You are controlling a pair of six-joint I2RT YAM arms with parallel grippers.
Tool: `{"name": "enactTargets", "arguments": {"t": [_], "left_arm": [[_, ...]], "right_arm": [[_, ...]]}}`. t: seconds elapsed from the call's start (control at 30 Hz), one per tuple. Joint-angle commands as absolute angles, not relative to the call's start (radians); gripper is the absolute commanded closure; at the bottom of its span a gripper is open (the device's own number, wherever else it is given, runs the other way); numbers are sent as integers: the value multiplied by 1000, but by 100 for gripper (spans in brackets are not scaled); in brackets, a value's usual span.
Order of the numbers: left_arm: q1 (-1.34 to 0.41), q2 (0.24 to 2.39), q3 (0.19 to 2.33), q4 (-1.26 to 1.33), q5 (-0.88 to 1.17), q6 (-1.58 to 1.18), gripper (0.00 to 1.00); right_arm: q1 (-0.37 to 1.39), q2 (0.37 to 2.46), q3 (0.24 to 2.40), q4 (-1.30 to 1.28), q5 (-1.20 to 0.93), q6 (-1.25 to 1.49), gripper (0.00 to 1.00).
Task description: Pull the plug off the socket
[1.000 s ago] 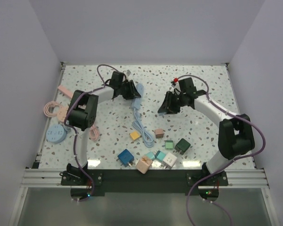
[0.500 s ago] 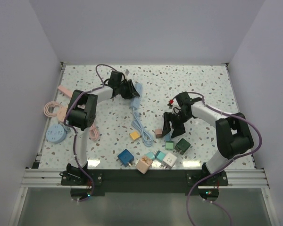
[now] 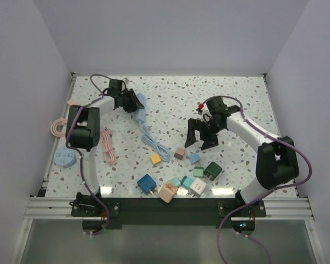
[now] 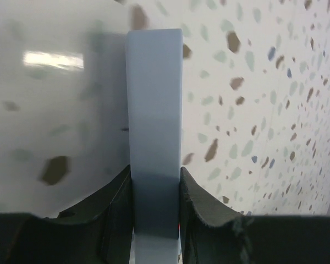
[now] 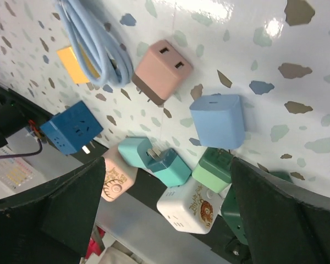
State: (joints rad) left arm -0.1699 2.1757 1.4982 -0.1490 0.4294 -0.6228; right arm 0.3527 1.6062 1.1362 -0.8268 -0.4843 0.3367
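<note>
From above, the left end effector [image 3: 133, 102] is closed on a pale blue socket [image 3: 141, 113] at the far left of the speckled surface [image 3: 236, 99], and a blue cable [image 3: 154, 144] trails from it toward the front. The right end effector [image 3: 201, 137] hangs open over the middle. A blue plug [image 3: 194, 158] lies free just in front of it, well apart from the socket and beside a pink cube [image 3: 180, 153], with more cubes [image 3: 182, 184] nearer the front edge. In the left wrist view, the socket [image 4: 154, 99] stands as a narrow bar pinched between both fingers [image 4: 116, 190]. In the right wrist view, the fingers [image 5: 71, 206] are spread wide with the plug [image 5: 217, 121] between them on the surface, touched by neither.
</note>
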Motion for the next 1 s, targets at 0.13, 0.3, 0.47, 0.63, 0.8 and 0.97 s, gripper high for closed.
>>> {"name": "enactTargets", "arguments": {"t": [0.13, 0.3, 0.47, 0.63, 0.8, 0.97], "left_arm": [[104, 2143, 1646, -416, 240, -526, 100], [218, 2184, 1693, -494, 166, -466, 100], [284, 2186, 1681, -525, 111, -453, 100], [299, 2131, 1608, -465, 167, -445, 51], [252, 2033, 1528, -416, 212, -430, 0], [183, 1875, 1439, -358, 325, -426, 0]], "right_arm": [[353, 1585, 1200, -806, -471, 373, 1], [353, 1617, 1233, -756, -463, 399, 1], [353, 1652, 1275, -738, -454, 394, 1], [353, 1651, 1284, -693, -451, 400, 1], [353, 1641, 1285, -652, -459, 422, 1], [353, 1625, 1308, -620, -445, 429, 1]]}}
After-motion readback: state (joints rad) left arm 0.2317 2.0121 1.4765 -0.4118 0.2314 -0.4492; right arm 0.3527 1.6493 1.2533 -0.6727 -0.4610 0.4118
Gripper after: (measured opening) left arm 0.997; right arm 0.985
